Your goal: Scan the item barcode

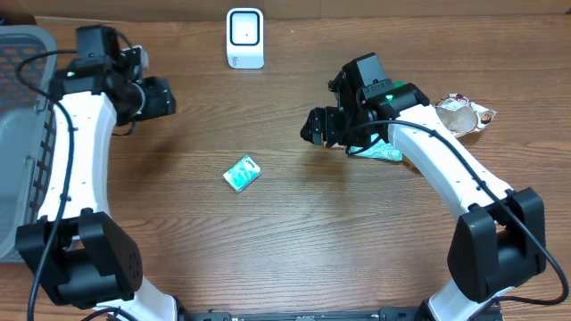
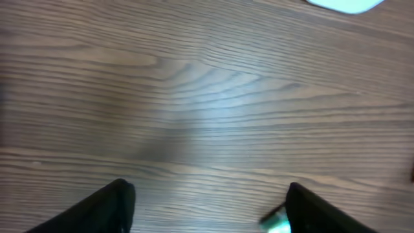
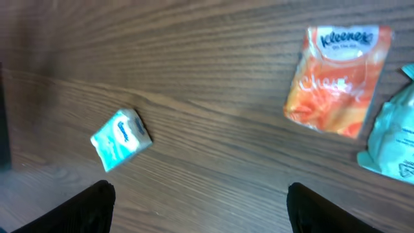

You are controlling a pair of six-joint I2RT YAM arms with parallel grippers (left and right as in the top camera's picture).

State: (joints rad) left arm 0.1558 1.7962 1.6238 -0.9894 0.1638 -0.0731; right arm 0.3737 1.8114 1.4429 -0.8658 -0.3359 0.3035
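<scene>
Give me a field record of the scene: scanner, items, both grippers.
scanner: white rounded barcode scanner, far edge of the table
item: small teal packet, lying loose mid-table
other items: orange Kleenex packet; larger teal packet beside it
bin: grey mesh basket, left edge
left gripper: open, empty
right gripper: open, empty

Soft, even light falls from above on my desk (image 1: pixel 294 232), warm on the wood and with no hard glare. The overhead view is sharp, its shadows faint and short. My left wrist view is smeared, the grain blurred, with a dim grey patch across its middle. My right wrist view is soft too. The print on the orange packet (image 3: pixel 339 81) barely reads, and my jaws at the bottom edges are black, featureless shapes.
</scene>
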